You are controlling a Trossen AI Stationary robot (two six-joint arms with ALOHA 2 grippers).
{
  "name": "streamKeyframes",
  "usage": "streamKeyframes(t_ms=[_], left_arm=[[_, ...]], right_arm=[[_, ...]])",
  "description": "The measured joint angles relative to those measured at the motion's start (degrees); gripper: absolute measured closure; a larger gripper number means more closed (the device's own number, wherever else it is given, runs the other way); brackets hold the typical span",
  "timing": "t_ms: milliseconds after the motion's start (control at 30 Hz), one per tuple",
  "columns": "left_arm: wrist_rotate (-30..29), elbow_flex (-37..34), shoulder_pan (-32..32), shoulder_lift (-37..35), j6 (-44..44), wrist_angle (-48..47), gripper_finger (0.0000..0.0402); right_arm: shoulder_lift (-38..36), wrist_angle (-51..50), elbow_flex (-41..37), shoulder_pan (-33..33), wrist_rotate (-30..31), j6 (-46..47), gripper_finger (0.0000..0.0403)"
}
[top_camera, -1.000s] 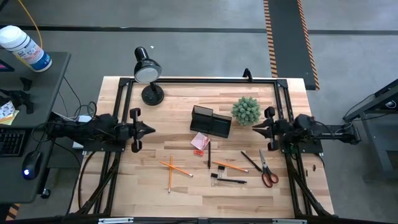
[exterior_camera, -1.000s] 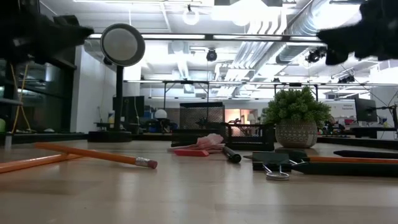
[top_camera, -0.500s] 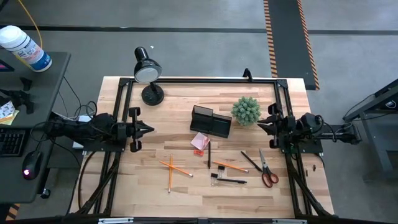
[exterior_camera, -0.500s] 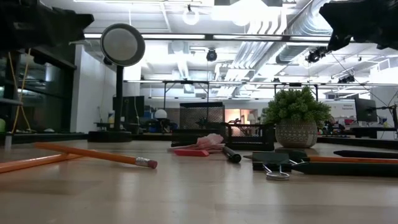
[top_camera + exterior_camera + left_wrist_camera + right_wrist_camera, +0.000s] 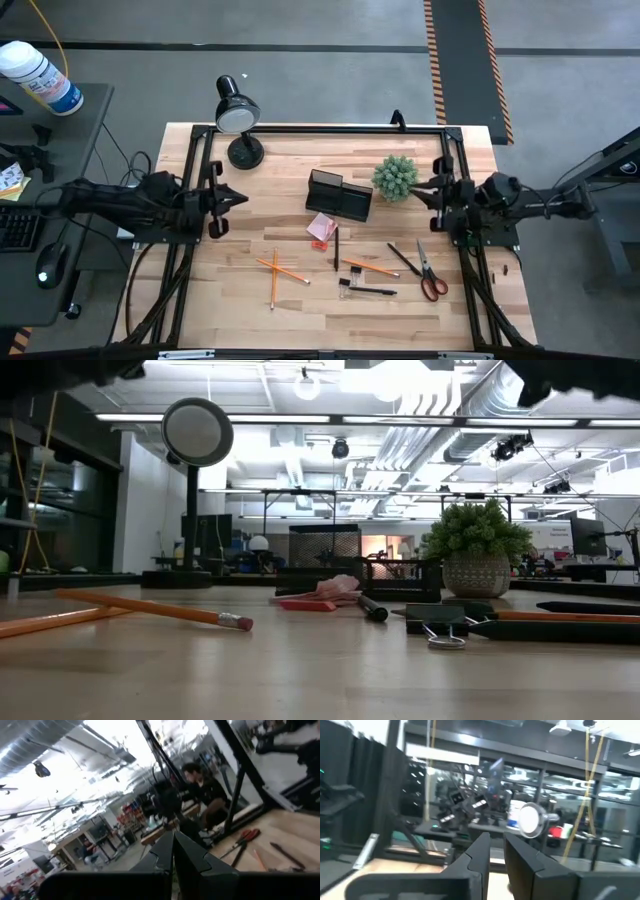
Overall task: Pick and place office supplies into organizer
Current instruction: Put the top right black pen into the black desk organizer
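On wooden table — scattered pencils

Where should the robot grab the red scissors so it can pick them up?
Probably at the crossing, where the dark blades meet the red handles of the scissors. They lie flat on the table, blades pointing to its far side and handles near its front edge, so an end effector coming straight down could pinch across that narrow middle. The right end effector is the nearer one.

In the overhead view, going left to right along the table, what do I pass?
Desk lamp → crossed pencils → pink sticky notes → black organizer → green plant → red-handled scissors.
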Motion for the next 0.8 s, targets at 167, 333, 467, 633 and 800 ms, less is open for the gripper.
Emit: streamKeyframes(t_ms=[167,333,467,633,800], left_arm=[[-0.37,8.89,0.02,6.56,0.26,-10.46,0.0399],[-0.37,12.78,0.02,12.18,-0.61,-18.0,0.0399],[0.06,13.58,0.02,15.4,-2.38,-19.18,0.0399],[4.9,13.58,0.01,17.62,-3.49,-19.4,0.0399],[12.49,13.55,-0.04,19.74,-2.84,-19.98,0.0399]], right_arm=[[6.36,-11.08,11.14,-0.07,3.66,-0.54,0.0354],[12.59,-25.0,18.98,-0.07,3.64,5.95,0.0354],[17.56,-34.61,23.42,-0.07,-0.16,12.93,0.0354],[23.17,-40.3,24.97,0.45,-7.75,16.44,0.0353],[28.93,-47.17,24.96,2.56,-10.66,19.85,0.0357]])
